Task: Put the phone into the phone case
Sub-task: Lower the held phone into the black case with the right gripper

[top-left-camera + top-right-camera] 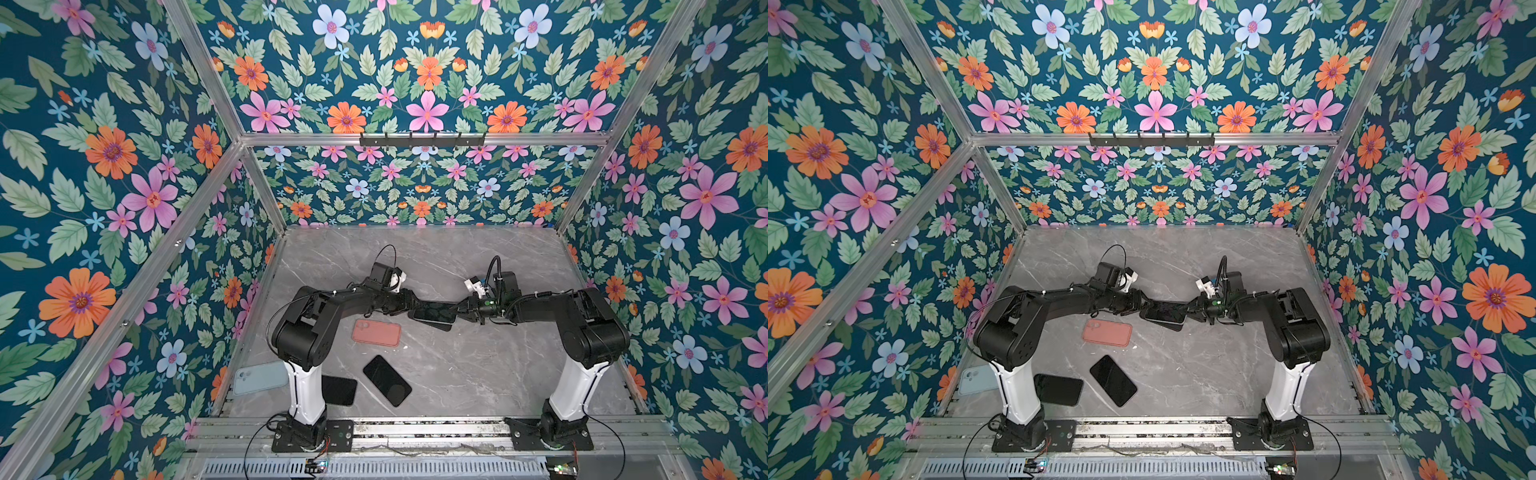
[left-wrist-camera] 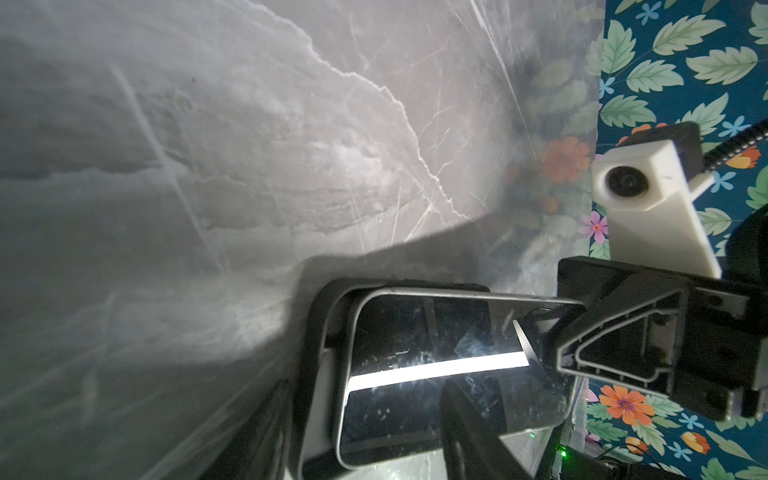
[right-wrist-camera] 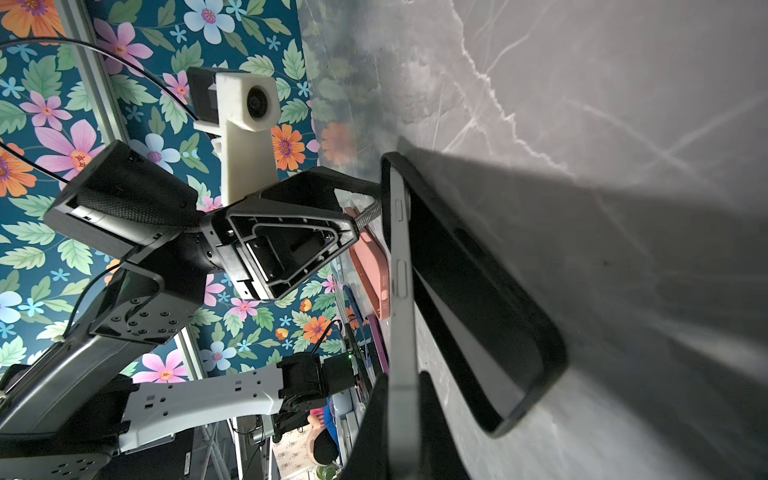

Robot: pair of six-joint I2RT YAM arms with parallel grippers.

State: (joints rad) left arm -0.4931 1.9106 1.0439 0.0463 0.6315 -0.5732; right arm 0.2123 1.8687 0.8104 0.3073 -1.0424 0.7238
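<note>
Flowered wallpaper closes in a grey marble bench [image 1: 478, 365], and the phone hangs above its middle. The phone [image 3: 401, 291] is held off the surface between the two arms, seen edge-on from the right wrist, with its side buttons showing. The black case [image 3: 478, 291] lies against its back. Toward the left arm the case corner wraps the phone's end, while toward the right arm the two spread apart, so the phone looks only part seated.

The right pincer [image 1: 459, 309] is clenched flat on the free end of the phone, probably so it can swing that end down into the open shell. The left pincer [image 1: 411, 307] is part open at the other end, by the black case. From its own wrist view one finger seems to cross the screen. That finger likely pins the seated corner so it does not pop out while the rest is pressed home.

Resting the case on the bench gives the arms a surface to push against.

On the bench lie a pink case [image 1: 376, 332] just below the pair, a bare black phone [image 1: 387, 380] nearer the arm bases, another dark slab [image 1: 338, 390] beside it, and a pale blue case [image 1: 259, 377] at the left edge.
</note>
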